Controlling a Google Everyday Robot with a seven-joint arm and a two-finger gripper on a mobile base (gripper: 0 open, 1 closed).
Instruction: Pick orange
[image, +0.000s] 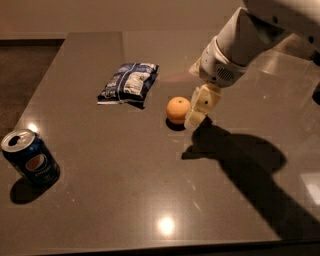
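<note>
Orange (178, 109) sits near the middle of the dark surface (125, 180), stem dimple up. My hand (195, 118) hangs just to its right, tip low beside the fruit. I can't tell if they touch, but the hand is spread. White arm (240, 45) slants in from the upper right, shadow over the right side. Blue-white snack bag (128, 82) lies flat up-left of the orange, near but apart. Opened blue soda can (31, 159) stands well apart at the left edge. Both lie on the orange's far side from my hand.
</note>
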